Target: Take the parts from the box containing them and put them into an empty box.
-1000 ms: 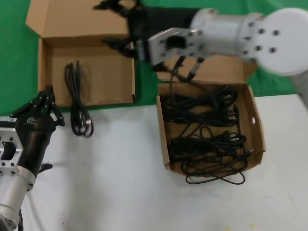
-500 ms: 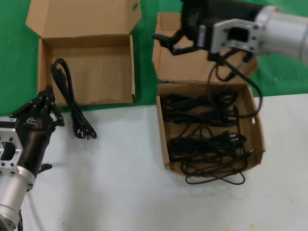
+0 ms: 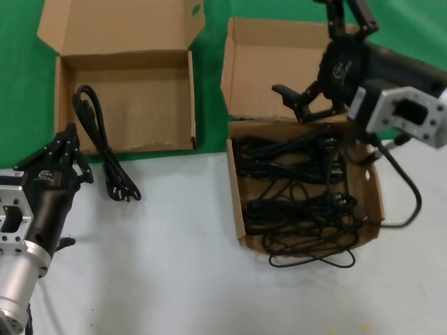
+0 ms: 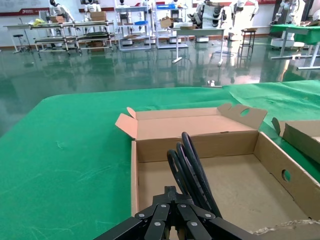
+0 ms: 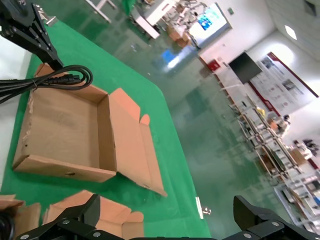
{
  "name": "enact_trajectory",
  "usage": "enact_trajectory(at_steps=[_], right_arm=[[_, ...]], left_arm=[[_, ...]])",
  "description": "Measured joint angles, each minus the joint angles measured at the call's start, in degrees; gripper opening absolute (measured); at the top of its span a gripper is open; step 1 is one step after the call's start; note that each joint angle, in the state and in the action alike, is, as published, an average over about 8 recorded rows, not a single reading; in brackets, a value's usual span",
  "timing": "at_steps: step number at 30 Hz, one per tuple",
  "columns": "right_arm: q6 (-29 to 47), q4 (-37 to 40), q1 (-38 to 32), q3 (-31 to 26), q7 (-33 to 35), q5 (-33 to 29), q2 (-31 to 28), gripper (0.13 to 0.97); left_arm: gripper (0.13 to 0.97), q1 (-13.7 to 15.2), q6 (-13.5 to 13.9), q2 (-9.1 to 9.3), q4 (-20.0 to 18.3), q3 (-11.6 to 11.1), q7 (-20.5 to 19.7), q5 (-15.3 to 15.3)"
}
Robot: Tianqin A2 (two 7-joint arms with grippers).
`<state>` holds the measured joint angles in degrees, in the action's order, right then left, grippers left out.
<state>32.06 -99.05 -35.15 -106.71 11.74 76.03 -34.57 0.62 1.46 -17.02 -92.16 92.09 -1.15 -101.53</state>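
One looped black rubber power cord already lies draped over the ragged front edge of the wide shallow brown cardboard carton near the table's far left corner, half in the box and half on the white table. The right gripper hangs spread wide and empty over the back edge of the squarish deeper brown carton, where the other tangled black cords sit. Looks like the reach-for-the-next-one step, so I'd guess it needs to drop in and pinch a single bundle; the left gripper is parked near the table's left edge, fingers closed on nothing.
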Motion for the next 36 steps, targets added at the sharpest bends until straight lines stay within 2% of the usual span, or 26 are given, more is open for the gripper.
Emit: enact_trajectory(at_steps=[9,13,22,31,36], right_arm=[[-3.7,-3.6,5.7,2.0,0.6,1.6,-0.9,0.955],[-4.3,-3.5,6.4,2.3,0.5,2.3,-0.6,0.959],[-7.0,-2.4,9.2,3.5,-0.7,4.7,1.1,0.966],[-10.4,-1.1,12.7,5.1,-2.2,7.7,3.3,0.966],[-12.3,-0.3,14.7,6.0,-3.0,9.4,4.6,0.966]], left_arm=[[0.149,0.0,0.0,0.0,0.0,0.0,0.0,0.0],[0.152,0.0,0.0,0.0,0.0,0.0,0.0,0.0],[0.214,-0.1,-0.2,-0.02,0.1,0.0,0.1,-0.2],[0.342,-0.1,-0.3,-0.04,0.1,-0.1,0.3,-0.4],[0.463,-0.2,-0.4,-0.05,0.1,-0.1,0.3,-0.5]])
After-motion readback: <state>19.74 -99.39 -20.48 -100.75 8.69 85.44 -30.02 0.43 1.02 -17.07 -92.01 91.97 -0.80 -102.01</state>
